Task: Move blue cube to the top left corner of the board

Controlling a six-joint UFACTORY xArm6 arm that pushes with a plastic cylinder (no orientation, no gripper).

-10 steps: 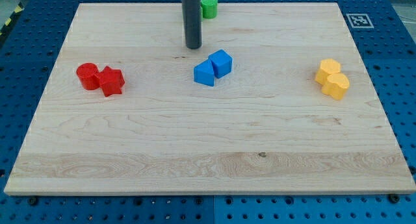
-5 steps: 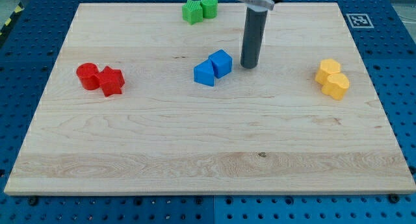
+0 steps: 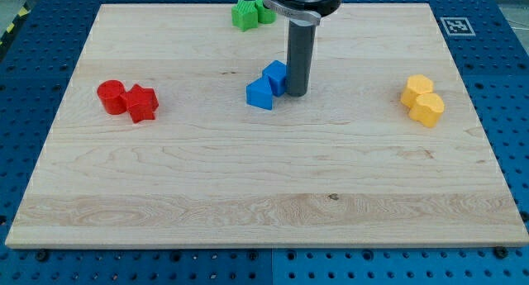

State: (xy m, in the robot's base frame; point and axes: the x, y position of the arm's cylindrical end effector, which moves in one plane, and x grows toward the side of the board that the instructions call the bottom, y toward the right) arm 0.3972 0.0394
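Note:
The blue cube [image 3: 274, 74] sits near the middle of the wooden board [image 3: 264, 186], a little above centre. A second blue block [image 3: 259, 94], wedge-like, touches it at its lower left. My tip [image 3: 297, 93] stands against the cube's right side and hides part of it. The board's top left corner [image 3: 103, 8] lies far to the view's upper left of the cube.
A red cylinder [image 3: 111, 96] and a red star-like block [image 3: 142, 103] sit together at the left. Two green blocks [image 3: 245, 14] lie at the top edge, partly behind the arm. Two yellow blocks [image 3: 422, 100] sit at the right.
My tip moved from the upper left of the blue blocks around to their right, then leftward into the blue cube's right side. The cube has shifted slightly left.

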